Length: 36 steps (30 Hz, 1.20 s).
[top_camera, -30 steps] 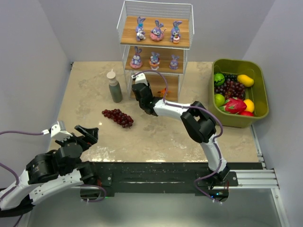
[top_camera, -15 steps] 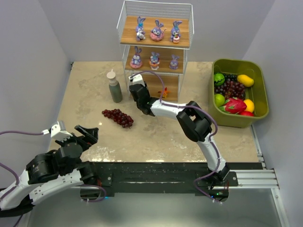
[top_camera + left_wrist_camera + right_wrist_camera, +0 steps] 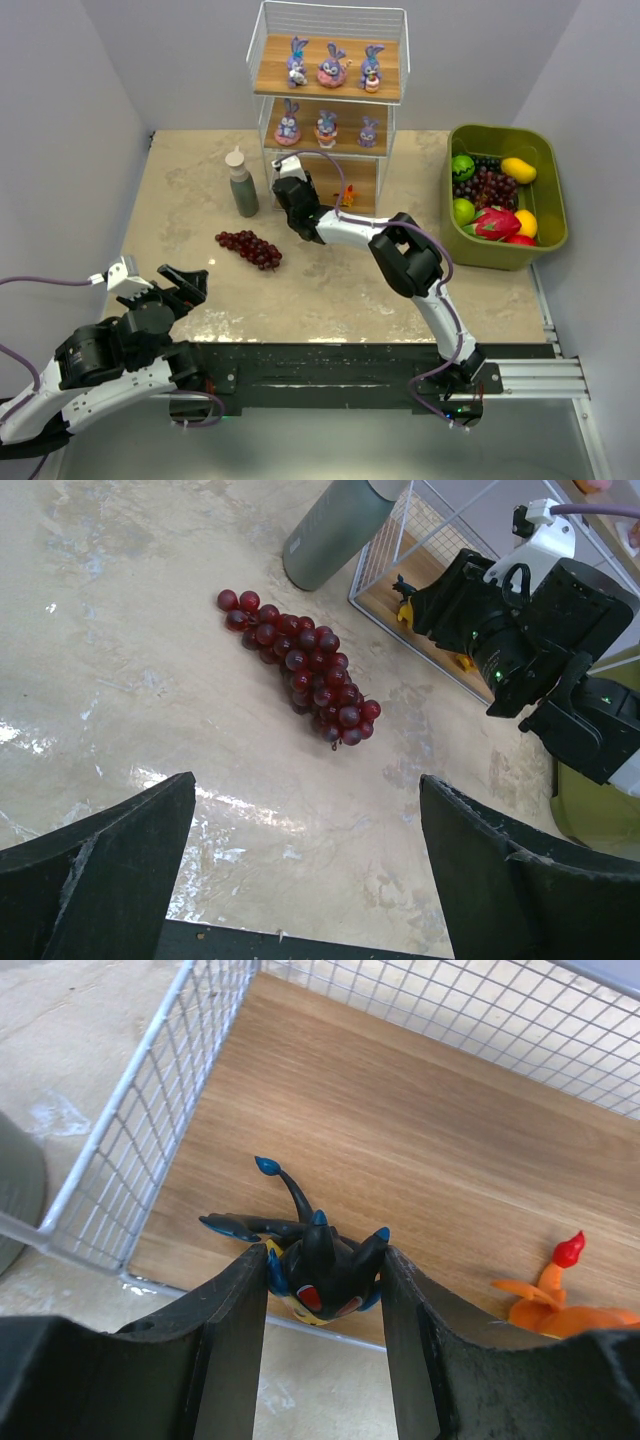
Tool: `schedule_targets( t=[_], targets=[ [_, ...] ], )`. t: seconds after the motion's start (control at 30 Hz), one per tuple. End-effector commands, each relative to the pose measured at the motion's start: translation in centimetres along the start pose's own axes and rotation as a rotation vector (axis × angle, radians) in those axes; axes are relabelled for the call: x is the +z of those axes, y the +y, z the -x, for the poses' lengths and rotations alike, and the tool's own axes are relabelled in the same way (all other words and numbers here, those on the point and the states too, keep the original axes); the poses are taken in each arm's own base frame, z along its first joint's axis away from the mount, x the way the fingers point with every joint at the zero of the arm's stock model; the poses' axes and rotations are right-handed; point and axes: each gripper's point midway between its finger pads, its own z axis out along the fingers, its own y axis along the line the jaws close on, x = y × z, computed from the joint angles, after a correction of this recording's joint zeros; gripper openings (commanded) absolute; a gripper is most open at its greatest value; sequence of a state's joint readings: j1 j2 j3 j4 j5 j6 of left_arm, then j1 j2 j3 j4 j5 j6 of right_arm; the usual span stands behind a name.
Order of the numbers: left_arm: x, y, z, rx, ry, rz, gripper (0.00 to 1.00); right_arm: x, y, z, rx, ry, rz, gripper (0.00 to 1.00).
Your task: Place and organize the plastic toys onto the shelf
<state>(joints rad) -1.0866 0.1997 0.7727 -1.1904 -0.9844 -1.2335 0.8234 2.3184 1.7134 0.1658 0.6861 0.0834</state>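
The left gripper [image 3: 308, 785] hangs high over the near-left of the table with its jaws spread wide and nothing between them; beyond it lie a grey-green bottle [image 3: 241, 185] and a dark red grape bunch [image 3: 305, 670], neither of them part of the job.

The right gripper [image 3: 322, 1285] is half closed on the black bug figurine [image 3: 318, 1258], pinched across its round body at the front-left corner of the shelf's bottom board [image 3: 350, 1110]; whether the toy rests on the wood or hangs just above it I cannot tell. It looks like light, hard, glossy plastic, so probably stiff but apt to slip; the body is the sound place to hold, since the thin blue-tipped tail and limbs could catch in the wire mesh.

The shelf [image 3: 275, 62] carries three bunnies [image 3: 332, 65] on its top board and three more on the middle one; the orange creature [image 3: 560, 1295] stands on the bottom board to the right of the black toy, apart from it.

Far right, the olive-green bin [image 3: 556, 215] holds mixed fruit: grapes, green and yellow pieces, and something red.
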Motion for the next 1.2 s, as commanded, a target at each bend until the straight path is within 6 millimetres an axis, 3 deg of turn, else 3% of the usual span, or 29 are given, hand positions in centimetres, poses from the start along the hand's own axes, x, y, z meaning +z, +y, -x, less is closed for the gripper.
schedule_targets(
  t=[0.0,0.73,0.83,0.9,1.17],
  targets=[
    [0.1,-0.4,1.2,-0.032,-0.050,-0.006,0.98,0.3,-0.9,3.2,0.039,-0.075,-0.057,0.08],
    [0.1,-0.3,1.2,-0.030,-0.052,-0.003,0.98,0.5,-0.9,2.5,0.032,-0.071,-0.060,0.30],
    [0.1,-0.4,1.2,-0.031,-0.051,-0.004,0.98,0.4,-0.9,2.8,0.035,-0.074,-0.055,0.38],
    [0.1,-0.4,1.2,-0.031,-0.051,-0.004,0.98,0.2,-1.0,3.2,0.045,-0.085,-0.053,0.51],
    [0.1,-0.4,1.1,-0.027,-0.048,-0.003,0.98,-0.5,-1.3,4.6,0.074,-0.101,-0.043,0.69]
  ],
)
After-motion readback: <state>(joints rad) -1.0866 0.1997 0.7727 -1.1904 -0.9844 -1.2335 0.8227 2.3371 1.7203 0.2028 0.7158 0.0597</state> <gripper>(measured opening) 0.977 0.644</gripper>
